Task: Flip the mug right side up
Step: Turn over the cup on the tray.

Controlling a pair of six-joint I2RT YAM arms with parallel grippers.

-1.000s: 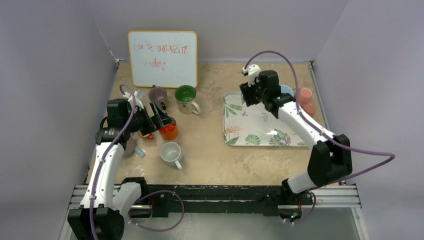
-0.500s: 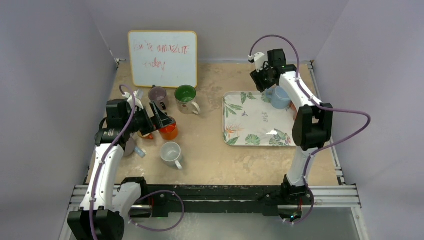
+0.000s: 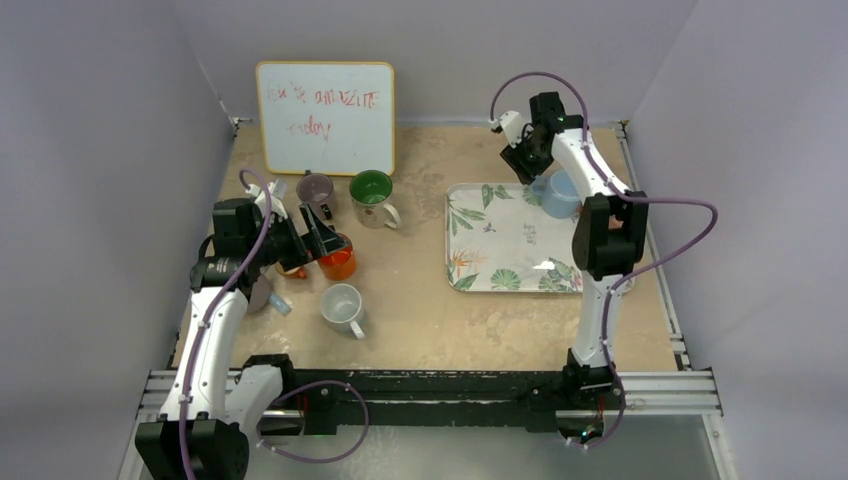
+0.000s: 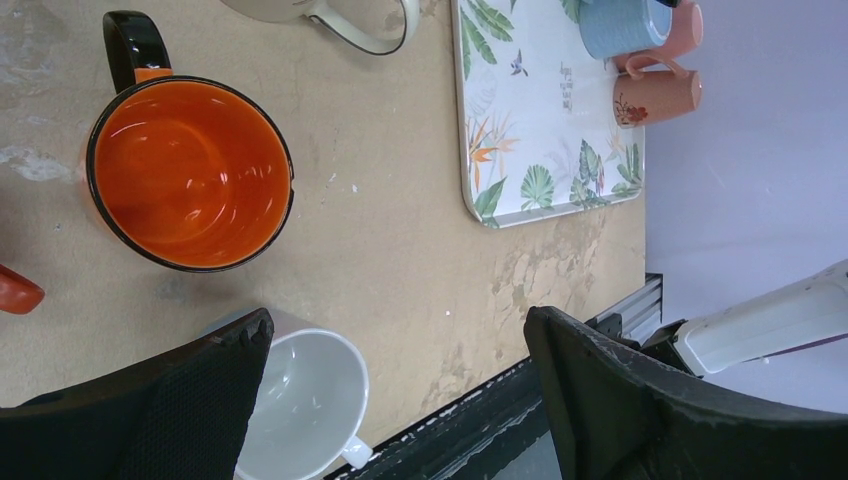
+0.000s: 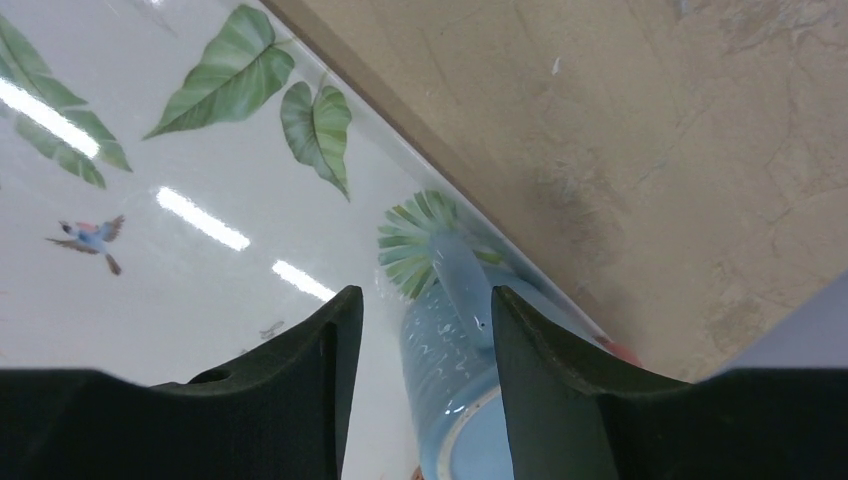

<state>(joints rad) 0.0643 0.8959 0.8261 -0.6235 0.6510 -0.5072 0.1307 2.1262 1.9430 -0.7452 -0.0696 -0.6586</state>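
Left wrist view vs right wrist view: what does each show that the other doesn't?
Only left wrist: the orange mug and white mug, both mouth-up on the table, seen past the wide-open left gripper. Only right wrist: a close-up of the right gripper straddling the blue mug and its handle. Both: the leaf-print tray with the blue mug on it.
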